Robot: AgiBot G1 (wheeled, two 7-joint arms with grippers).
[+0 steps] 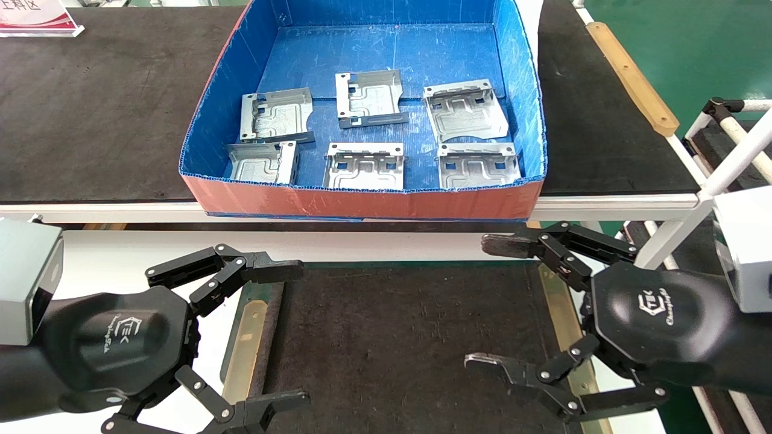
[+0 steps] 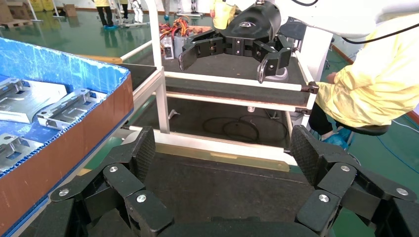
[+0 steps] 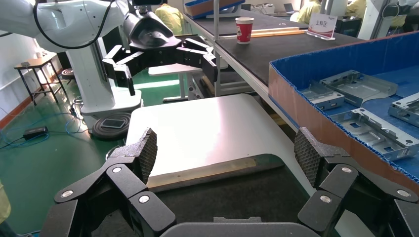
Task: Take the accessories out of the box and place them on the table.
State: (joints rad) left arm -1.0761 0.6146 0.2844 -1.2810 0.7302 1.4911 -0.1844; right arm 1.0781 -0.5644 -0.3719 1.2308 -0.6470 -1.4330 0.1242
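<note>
Our fingers (image 1: 274,271) on both grippers are wide and empty; the thin plates (image 1: 363,166) in the box (image 1: 362,202) might slip.

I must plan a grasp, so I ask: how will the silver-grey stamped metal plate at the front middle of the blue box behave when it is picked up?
The silver-grey stamped sheet-metal plate probably stays stiff: bent flanges and embossed channels brace it. It looks thin, so likely light for its size. Its bare shiny surface may slip between the fingers; gripping a raised flange seems safer. It lies flat on the blue corrugated-plastic box, so rolling is unlikely.
</note>
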